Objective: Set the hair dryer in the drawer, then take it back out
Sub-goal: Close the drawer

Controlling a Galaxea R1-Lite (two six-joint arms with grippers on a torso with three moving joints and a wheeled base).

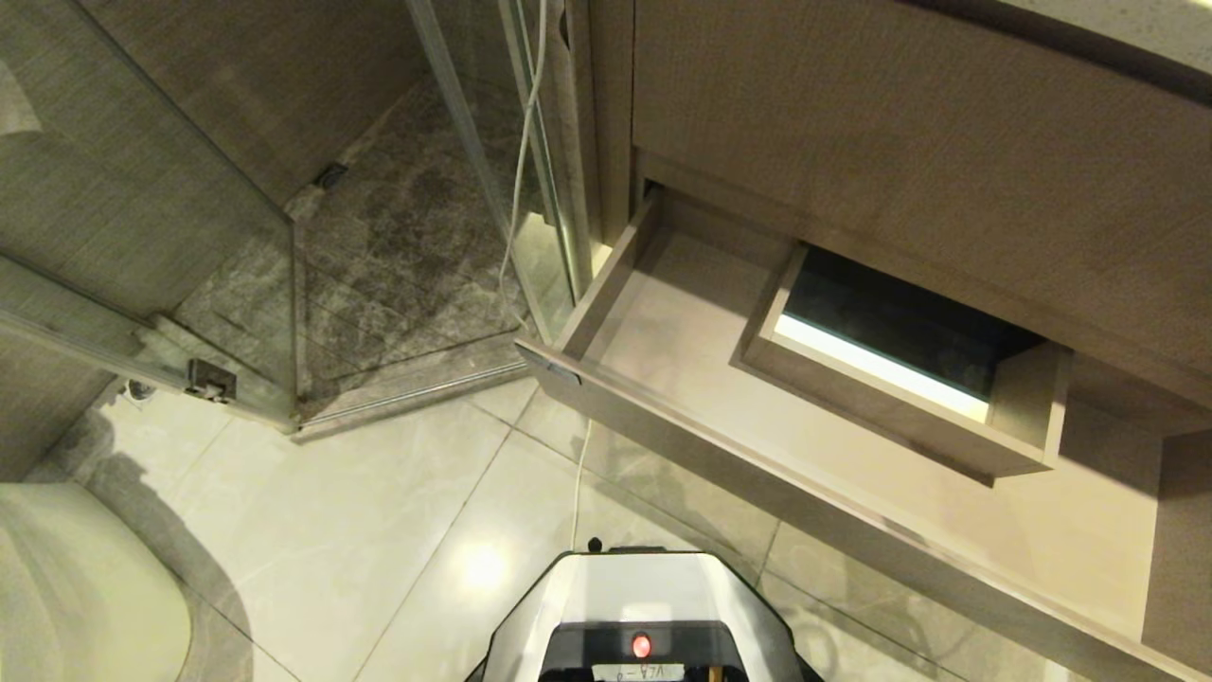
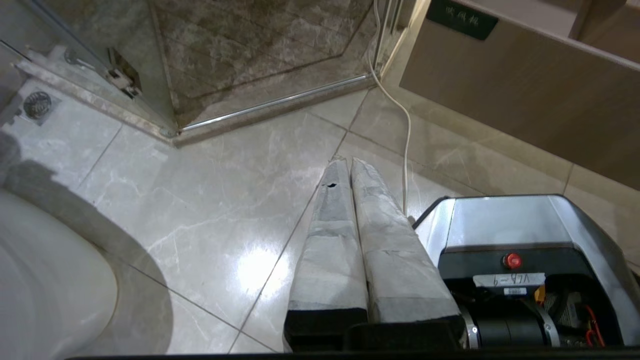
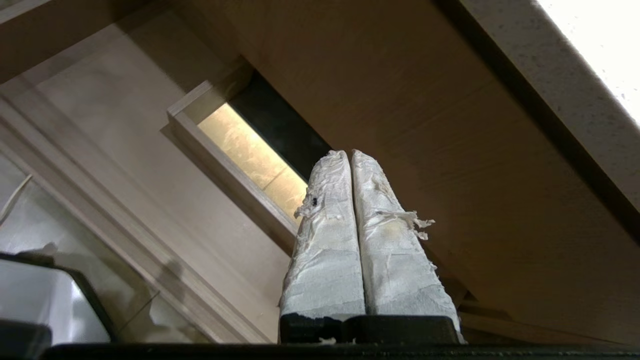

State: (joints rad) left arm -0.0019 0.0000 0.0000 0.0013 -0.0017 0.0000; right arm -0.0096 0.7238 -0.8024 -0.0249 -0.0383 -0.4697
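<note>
Two grippers: both with fingers pressed together, empty.
Right gripper (image 3: 350, 155): poised above the pulled-out drawer (image 1: 663, 426) (boxed cutout (image 3: 235, 165) just beside its tips).
Left gripper (image 2: 345, 162): over floor tiles (image 2: 210, 200).

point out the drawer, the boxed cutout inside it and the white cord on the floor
drawer (image 1: 606, 284), head view, its left side wall
boxed cutout (image 1: 881, 412), head view, its front wall
white cord (image 2: 407, 145), left wrist view, the stretch lying on the floor tile

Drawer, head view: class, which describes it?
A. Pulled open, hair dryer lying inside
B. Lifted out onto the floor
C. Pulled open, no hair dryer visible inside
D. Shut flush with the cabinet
C: the drawer stands pulled out, showing only its bare bottom and the boxed cutout.
</note>
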